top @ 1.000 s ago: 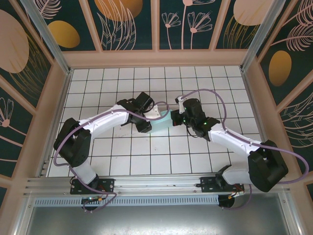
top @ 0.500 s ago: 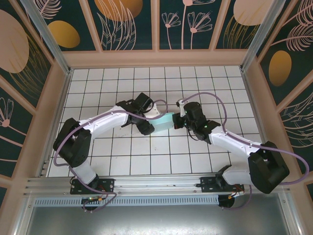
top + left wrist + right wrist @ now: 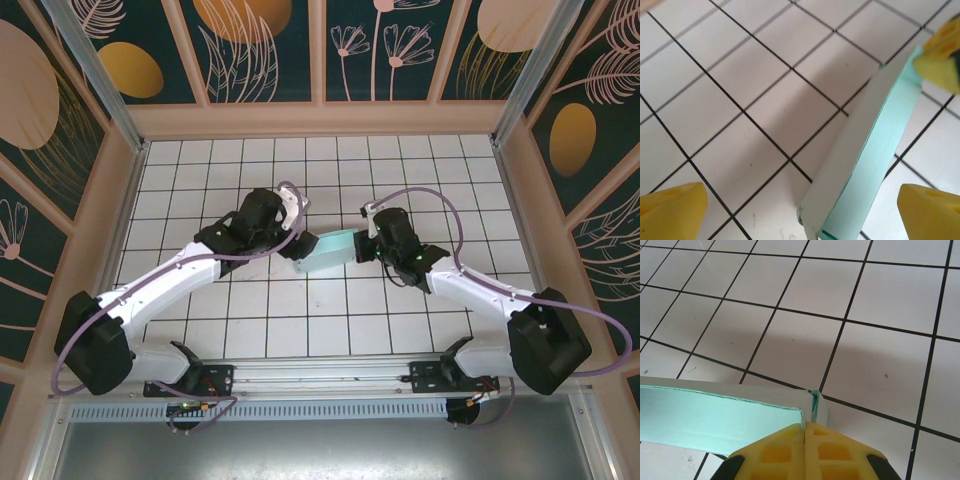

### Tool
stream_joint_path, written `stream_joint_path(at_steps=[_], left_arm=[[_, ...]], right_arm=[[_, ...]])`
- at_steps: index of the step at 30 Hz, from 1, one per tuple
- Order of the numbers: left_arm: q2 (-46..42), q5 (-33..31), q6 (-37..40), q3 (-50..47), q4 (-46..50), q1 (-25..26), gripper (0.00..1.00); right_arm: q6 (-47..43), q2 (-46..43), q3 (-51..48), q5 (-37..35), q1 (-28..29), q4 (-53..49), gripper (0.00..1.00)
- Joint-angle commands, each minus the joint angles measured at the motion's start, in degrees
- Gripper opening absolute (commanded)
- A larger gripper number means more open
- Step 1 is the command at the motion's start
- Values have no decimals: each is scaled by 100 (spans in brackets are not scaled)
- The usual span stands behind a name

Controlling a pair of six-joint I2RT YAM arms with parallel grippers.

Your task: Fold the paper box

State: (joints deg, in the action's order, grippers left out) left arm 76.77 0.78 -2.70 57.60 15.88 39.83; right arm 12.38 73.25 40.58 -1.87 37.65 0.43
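Paper box: pale mint card, paper box lies near the middle of the counter, between the two wrists, its long axis running from lower left to upper right in the top view.
Box, left wrist view: the paper box crosses the frame on a slant, showing a pale grey-white face with a mint strip along it; it casts a shadow on the tiles to its left.
Box, right wrist view: a long mint wall runs in from the left and ends at a folded corner just above the fingers.
Left jaws: spread wide, one yellow fingertip on each side of the box's near end, both apart from the card.
Right jaws: pressed together, the yellow fingers pinching the thin card at the box's end corner.
Right fingertip, seen from the left wrist: a yellow pad sits at the box's far end.
Left arm: left arm reaches in from the lower left.
Right arm: right arm reaches in from the lower right, a purple cable looping above it.
Counter: white tiles with dark grout lines.
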Motion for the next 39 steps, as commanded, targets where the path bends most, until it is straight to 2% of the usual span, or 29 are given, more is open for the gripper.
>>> stream_joint_path(at_steps=[1,4,7,11,13,20,24,29,39], left_arm=[[-73,-7,-868,-306,-111,-30,79],[-143,269,-1125,-409,-36,-34,64],[-271,138,-1119,-425,150,-36,42],[-268,223,-1093,-340,407,-32,35],[-161,303,-1114,-265,471,-30,25],[131,67,-1092,-22,592,-33,21],[163,-281,-1064,37,614,-31,28],[281,-288,-1081,128,708,-32,31],[474,-187,-1096,137,823,-36,25]], right_arm=[[177,49,125,-200,93,-293,0],[203,73,137,-243,119,-307,0],[205,101,170,-270,137,-353,0],[181,132,203,-286,137,-357,0],[178,162,227,-266,146,-354,0],[171,233,240,-175,155,-357,0],[160,240,240,-158,162,-330,0],[155,266,265,-156,164,-342,0],[119,334,327,-193,164,-350,0]])
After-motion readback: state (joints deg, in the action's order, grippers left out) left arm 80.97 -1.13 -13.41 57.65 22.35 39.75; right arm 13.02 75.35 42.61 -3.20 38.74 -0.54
